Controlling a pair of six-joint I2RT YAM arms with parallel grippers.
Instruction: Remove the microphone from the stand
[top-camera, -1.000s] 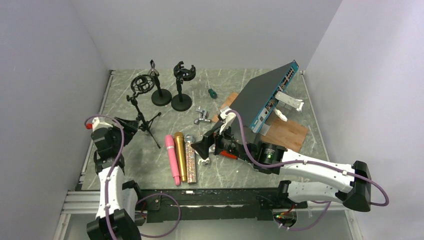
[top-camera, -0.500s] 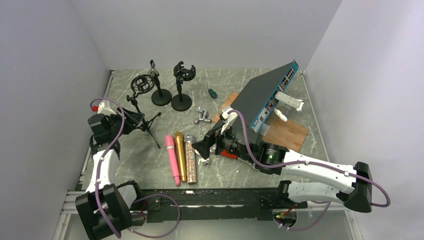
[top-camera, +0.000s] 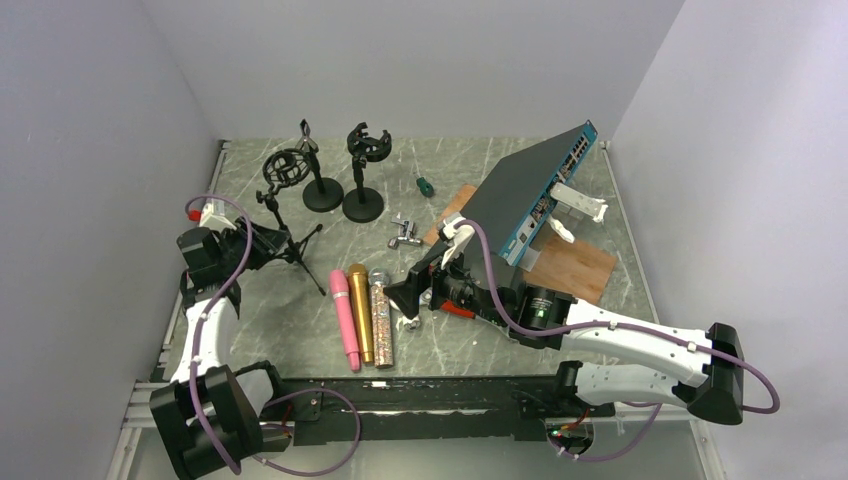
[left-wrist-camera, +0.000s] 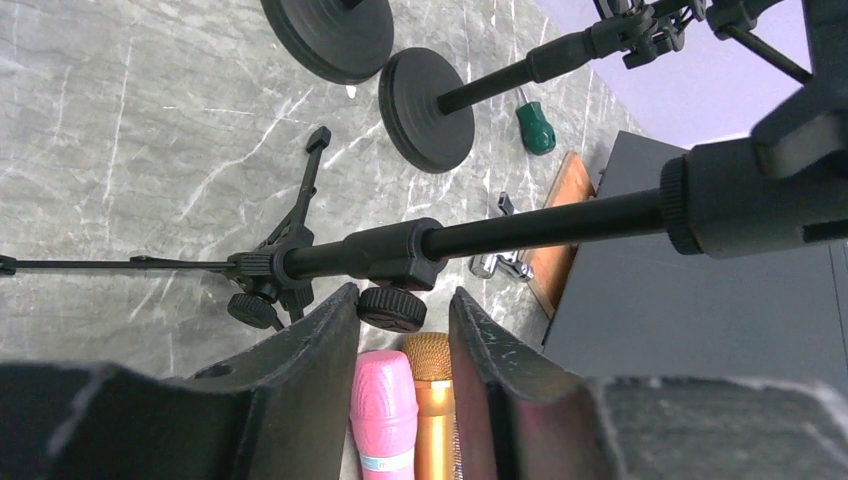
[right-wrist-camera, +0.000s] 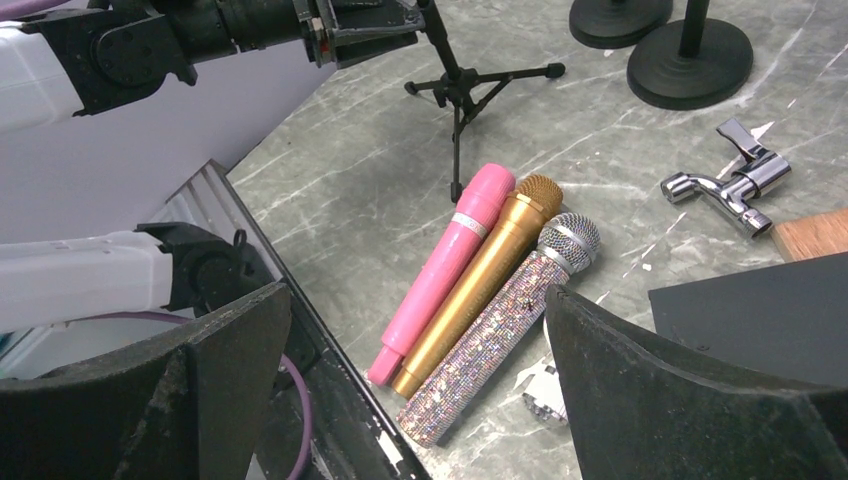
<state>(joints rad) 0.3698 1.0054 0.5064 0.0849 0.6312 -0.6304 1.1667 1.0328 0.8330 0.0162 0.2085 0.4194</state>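
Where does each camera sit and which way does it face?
Top external: above and behind the arms, looking down on the table; both arms, left hand and right hand show.
Left wrist: on the left arm, facing the tripod stand; own fingers show.
Right wrist: on the right arm, angled down at the pink microphone; own fingers show.
Shared: all three show that stand and microphone.

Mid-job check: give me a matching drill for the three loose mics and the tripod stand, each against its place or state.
1 pink mic
2 gold mic
3 glitter mic
4 tripod stand

A middle of row
B upright on three legs
C row's right end
D row's left end

Pairs: 1-D, 2-A, 3-C, 4-B
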